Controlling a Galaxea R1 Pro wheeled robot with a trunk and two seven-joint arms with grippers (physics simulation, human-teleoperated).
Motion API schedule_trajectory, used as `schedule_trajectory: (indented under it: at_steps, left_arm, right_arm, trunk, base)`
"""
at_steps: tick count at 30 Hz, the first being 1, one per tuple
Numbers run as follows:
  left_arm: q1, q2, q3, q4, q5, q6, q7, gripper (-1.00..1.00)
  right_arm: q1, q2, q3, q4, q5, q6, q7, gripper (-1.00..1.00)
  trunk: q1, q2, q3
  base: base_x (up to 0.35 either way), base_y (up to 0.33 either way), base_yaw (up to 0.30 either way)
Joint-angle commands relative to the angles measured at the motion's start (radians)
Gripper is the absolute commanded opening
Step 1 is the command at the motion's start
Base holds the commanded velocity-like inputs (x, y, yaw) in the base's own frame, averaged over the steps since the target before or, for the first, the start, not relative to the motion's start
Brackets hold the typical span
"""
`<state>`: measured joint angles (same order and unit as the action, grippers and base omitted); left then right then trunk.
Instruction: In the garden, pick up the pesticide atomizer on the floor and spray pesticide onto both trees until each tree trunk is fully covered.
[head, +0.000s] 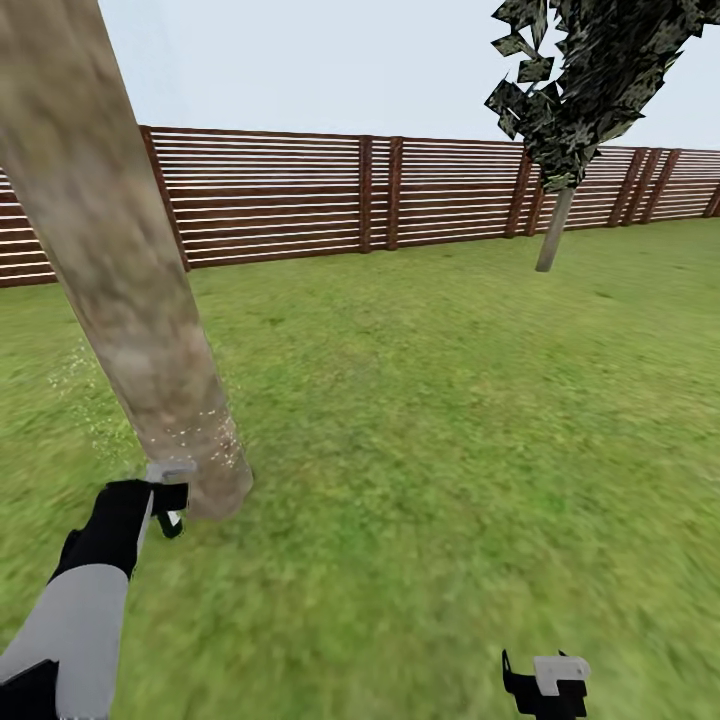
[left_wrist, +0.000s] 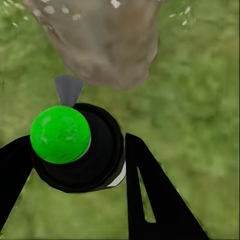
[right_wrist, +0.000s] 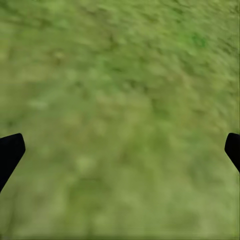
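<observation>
Gripping black green-capped pesticide atomizer (left_wrist: 75, 150), left gripper (left_wrist: 75, 165) hid its body; right gripper (right_wrist: 120, 150) fingers stood apart over grass.

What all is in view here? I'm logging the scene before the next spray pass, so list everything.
tree trunk: one, mottled grey-beige, near left, white pesticide specks at its base
second tree: one, thin trunk, dark crown, far right by the fence
fence: one, brown slats, across the back
grass floor: green, all around
atomizer: one, black with green cap, nozzle toward the trunk
left end effector: black, closed on the atomizer
right end effector: black, open over grass
</observation>
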<state>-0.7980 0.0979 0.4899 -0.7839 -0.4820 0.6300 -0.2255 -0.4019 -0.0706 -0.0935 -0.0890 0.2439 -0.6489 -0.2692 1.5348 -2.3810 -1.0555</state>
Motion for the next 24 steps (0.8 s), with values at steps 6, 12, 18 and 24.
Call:
schedule_trajectory:
  at_steps: [6, 12, 18, 24]
  left_arm:
    - [-0.025, 0.06, -0.009, -0.016, 0.002, 0.017, -0.007, -1.0]
    - [-0.115, 0.082, -0.01, -0.064, 0.001, 0.121, -0.077, -1.0]
    - [-0.124, 0.103, -0.098, -0.117, 0.0, 0.19, -0.116, -1.0]
    - [-0.124, 0.157, -0.123, -0.214, 0.003, 0.299, -0.123, -1.0]
  right_arm:
    - [0.0, 0.0, 0.0, 0.0, 0.0, 0.0, 0.0, 1.0]
    - [0.0, 0.0, 0.0, 0.0, 0.0, 0.0, -0.001, 1.0]
    - [0.0, 0.0, 0.0, 0.0, 0.0, 0.0, -0.001, 1.0]
    - [0.0, 0.0, 0.0, 0.0, 0.0, 0.0, -0.001, 1.0]
  trunk:
    - [0.0, 0.0, 0.0]
    - [0.0, 0.0, 0.0]
    - [0.0, 0.0, 0.0]
    - [0.0, 0.0, 0.0]
  base:
    - [-0.102, 0.018, 0.0]
    - [-0.003, 0.0, 0.0]
    - [-0.058, 0.013, 0.0]
    - [-0.09, 0.022, 0.0]
